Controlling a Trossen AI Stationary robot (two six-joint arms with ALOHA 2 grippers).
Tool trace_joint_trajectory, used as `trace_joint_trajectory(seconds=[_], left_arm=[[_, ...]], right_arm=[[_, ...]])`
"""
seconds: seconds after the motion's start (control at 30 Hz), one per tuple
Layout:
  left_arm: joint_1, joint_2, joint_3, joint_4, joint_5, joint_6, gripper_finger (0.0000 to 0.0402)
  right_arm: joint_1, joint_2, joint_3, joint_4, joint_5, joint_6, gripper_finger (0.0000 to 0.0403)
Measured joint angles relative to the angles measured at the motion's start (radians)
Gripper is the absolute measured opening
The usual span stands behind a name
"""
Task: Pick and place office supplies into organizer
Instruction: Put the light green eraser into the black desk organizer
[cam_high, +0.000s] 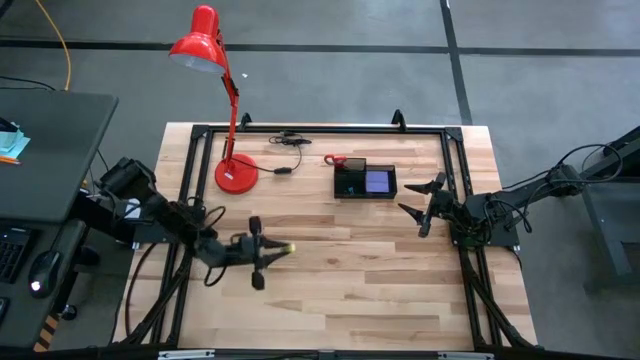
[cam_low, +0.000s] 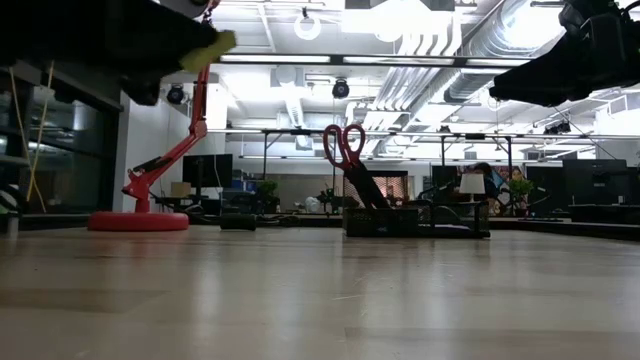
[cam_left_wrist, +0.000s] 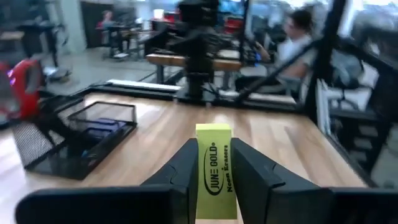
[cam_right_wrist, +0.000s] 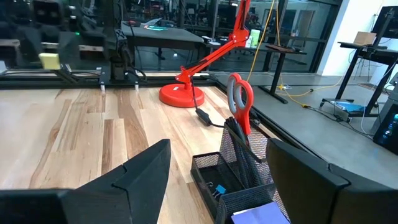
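Last visible item carried; organizer nearly filled.
A yellow eraser (cam_left_wrist: 214, 175) is gripped in the left hand (cam_high: 266, 250) at lower centre; scissors (cam_right_wrist: 240, 99) and note pad (cam_high: 378, 182) are stowed in the organizer (cam_high: 352, 190) at upper centre; the right hand (cam_high: 422, 204) is held open beside it.

— What carries everything?
— A pale wooden counter (cam_high: 380, 260) with a black frame along its edges.
— What rests directly on it?
— A red lamp (cam_high: 236, 173) at about eleven o'clock, a black cable (cam_high: 288, 140) just beside its base, and a black mesh organizer (cam_high: 365, 181) near twelve o'clock.
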Motion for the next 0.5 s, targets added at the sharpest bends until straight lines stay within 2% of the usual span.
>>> trace_joint_trajectory(seconds=[0.23,0.33,0.5], left_arm=[[0.168,0.0,0.0,-0.003,0.041,-0.252,0.0063],[0.224,0.0,0.0,-0.006,0.127,-0.308,0.0063],[0.314,0.0,0.0,-0.006,0.285,-0.315,0.0062]], right_arm=[[0.0,0.0,0.0,-0.001,0.0,0.0,0.0259],[0.0,0.0,0.0,-0.001,0.0,0.0,0.0259],[0.0,0.0,0.0,-0.002,0.0,0.0,0.0259]])
